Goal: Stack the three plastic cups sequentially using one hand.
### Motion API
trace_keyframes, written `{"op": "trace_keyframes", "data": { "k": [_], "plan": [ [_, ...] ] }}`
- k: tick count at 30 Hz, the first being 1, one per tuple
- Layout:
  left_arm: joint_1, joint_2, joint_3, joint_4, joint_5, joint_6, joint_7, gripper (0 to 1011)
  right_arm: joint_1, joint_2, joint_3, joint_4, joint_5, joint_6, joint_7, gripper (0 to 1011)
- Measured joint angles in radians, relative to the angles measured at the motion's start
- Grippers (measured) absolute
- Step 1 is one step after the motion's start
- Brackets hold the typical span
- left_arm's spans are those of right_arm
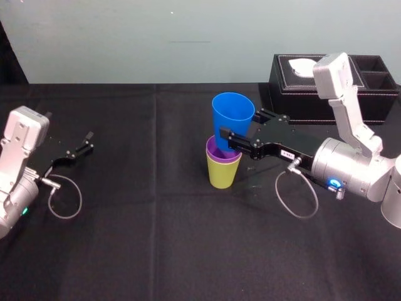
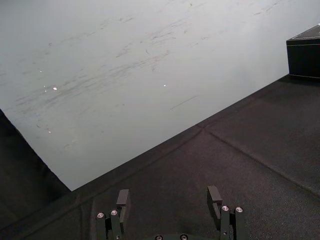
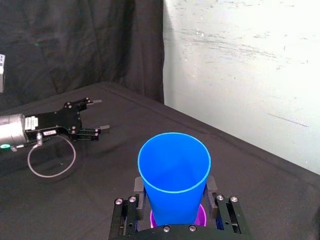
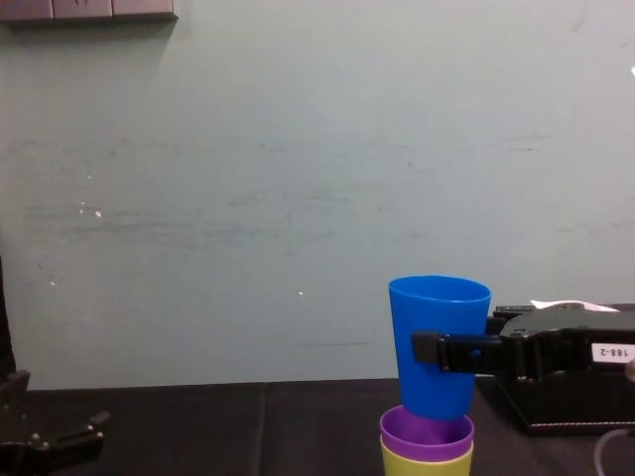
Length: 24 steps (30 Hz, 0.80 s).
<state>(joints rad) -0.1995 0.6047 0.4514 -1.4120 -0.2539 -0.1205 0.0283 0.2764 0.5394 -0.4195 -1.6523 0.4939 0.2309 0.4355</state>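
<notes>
The yellow-green cup (image 1: 223, 173) stands upright at the table's middle with the purple cup (image 1: 212, 149) nested inside it. The blue cup (image 1: 233, 118) is upright over them. Its base is just inside the purple rim (image 4: 427, 432), and most of it stands above. My right gripper (image 1: 240, 126) reaches in from the right and is shut on the blue cup's lower half, one finger on each side (image 3: 175, 170). My left gripper (image 1: 89, 142) rests open at the far left of the table, holding nothing.
A black leather tissue box (image 1: 301, 94) stands at the back right, behind my right arm. The black cloth table (image 1: 150, 238) ends at a pale wall. A cable loop (image 1: 294, 200) hangs under the right wrist.
</notes>
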Motion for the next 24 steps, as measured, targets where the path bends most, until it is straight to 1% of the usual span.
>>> {"op": "trace_keyframes", "data": {
  "k": [14,24],
  "plan": [
    [0.000,0.000,0.000,0.000,0.000,0.000,0.000,1012,0.022,-0.015,-0.023,0.054,-0.016,-0.012,0.006,706],
    [0.000,0.000,0.000,0.000,0.000,0.000,0.000,1011,0.032,-0.023,-0.030,0.082,-0.026,-0.020,0.012,706]
  ]
}}
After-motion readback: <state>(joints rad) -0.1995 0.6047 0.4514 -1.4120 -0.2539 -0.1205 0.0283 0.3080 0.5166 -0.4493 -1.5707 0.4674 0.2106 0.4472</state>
